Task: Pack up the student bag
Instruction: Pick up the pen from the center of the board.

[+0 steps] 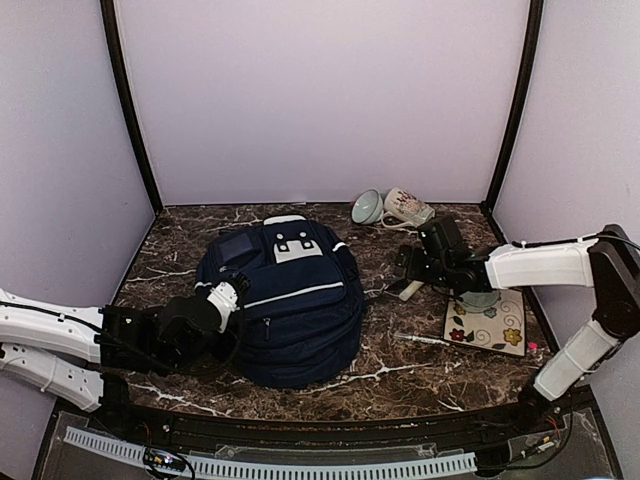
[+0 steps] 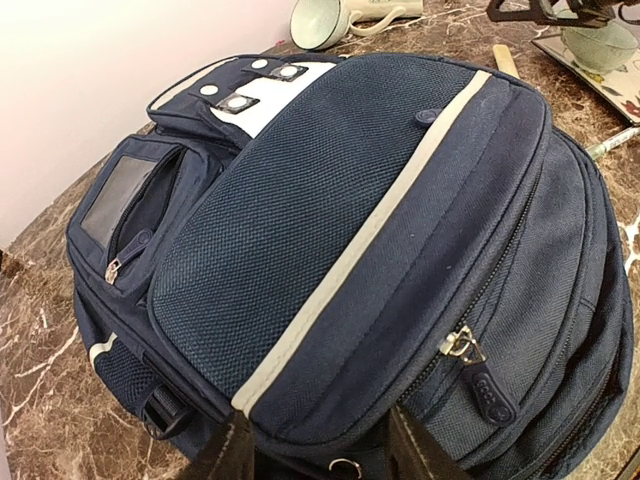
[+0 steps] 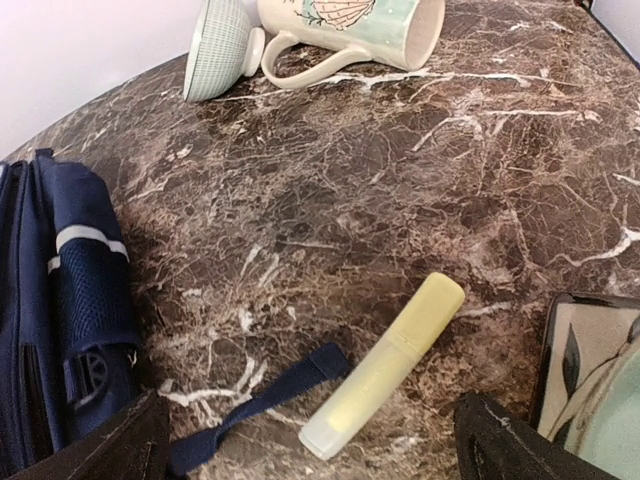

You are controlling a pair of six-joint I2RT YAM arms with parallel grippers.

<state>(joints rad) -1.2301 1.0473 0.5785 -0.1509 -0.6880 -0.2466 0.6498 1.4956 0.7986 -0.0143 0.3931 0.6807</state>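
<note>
- Pressing the left gripper (image 1: 232, 294) against the student bag (image 1: 295, 310), flat at mid-table (image 1: 180, 240), fingers (image 2: 236, 452) partly apart astride its front pocket; clamped or not, impossible to tell.
- Hanging the right gripper (image 3: 310, 435), spread wide, over a pale yellow tube (image 3: 385, 365) right of the bag.

The student bag (image 1: 285, 300) takes up the middle of the tabletop (image 1: 180, 235), and its near edge bulges between our left fingers (image 2: 228, 458), which are spread apart. We find bare marble left of the bag and along its front right. Below our right fingers (image 3: 110, 445), held wide apart, lie a yellow tube (image 3: 385, 365) and a loose navy strap (image 3: 260, 400). A tipped mug (image 1: 408, 208) and bowl (image 1: 367, 207) block the far side. A floral tray (image 1: 487, 322) and a pen (image 1: 430, 341) crowd the right.
</note>
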